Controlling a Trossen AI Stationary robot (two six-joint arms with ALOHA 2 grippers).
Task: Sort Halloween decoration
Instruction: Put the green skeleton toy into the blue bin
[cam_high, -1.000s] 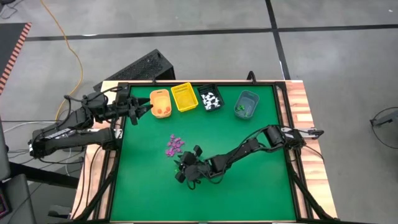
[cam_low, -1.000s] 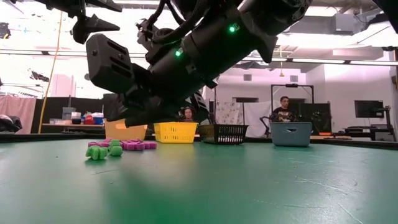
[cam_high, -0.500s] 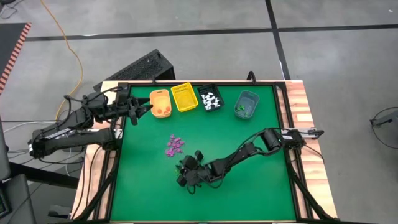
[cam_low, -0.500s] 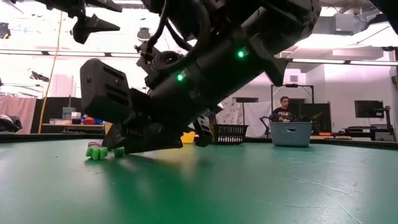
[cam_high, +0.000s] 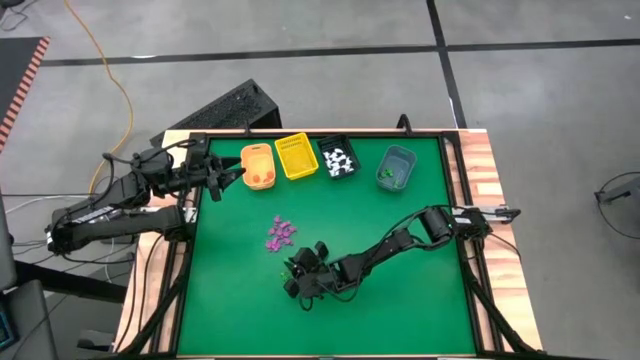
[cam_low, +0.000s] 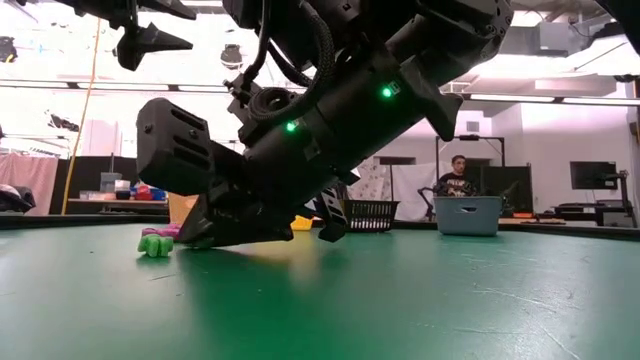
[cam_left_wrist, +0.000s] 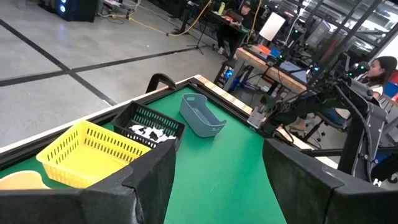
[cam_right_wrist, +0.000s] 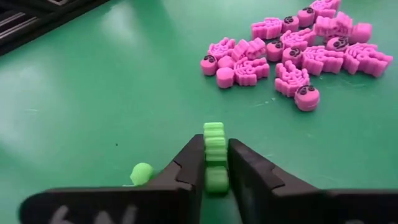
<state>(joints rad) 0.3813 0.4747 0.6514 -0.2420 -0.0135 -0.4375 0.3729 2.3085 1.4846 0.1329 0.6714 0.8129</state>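
Observation:
A pile of purple-pink trinkets lies on the green mat left of the middle. Just nearer, my right gripper slants down to the mat, shut on a small green ribbed trinket. A second green piece lies loose beside the fingers. The low view shows a green piece at the gripper's tip. My left gripper hangs open above the table's far left, by the orange bin. My right gripper pinches the green trinket by its two long sides between its two fingers. The fingers slant down from the table's right and lie along the piece. Its far end sticks out past the fingertips, low at the mat.
Along the far edge stands a row of bins: orange, yellow, black with white pieces, and grey-blue with green pieces. The right arm stretches across the mat's right half. People sit in the room beyond the table.
My right gripper has sunk to the mat beside the purple pile and rolled a little at the wrist. In the low view it now hides most of the trinkets that showed under it before.

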